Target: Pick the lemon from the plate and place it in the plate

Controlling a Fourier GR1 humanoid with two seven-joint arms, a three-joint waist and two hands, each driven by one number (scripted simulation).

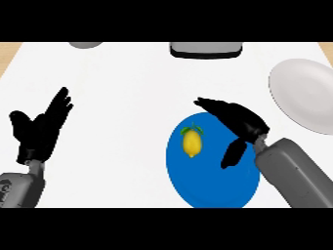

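Bright, even light, hardly any shadow or glare on the white counter (140, 88); edges slightly soft.

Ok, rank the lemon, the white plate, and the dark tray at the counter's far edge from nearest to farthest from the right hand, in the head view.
1. Lemon: just left of the right hand, on the blue plate.
2. White plate: to the hand's right, farther up the counter.
3. Dark tray: at the far edge, up and slightly left.

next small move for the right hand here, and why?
Probably lower the right hand leftward onto the lemon. The lemon lies untouched on the blue plate; the hand hovers open beside it, over the plate's right part. The white plate waits to the right.
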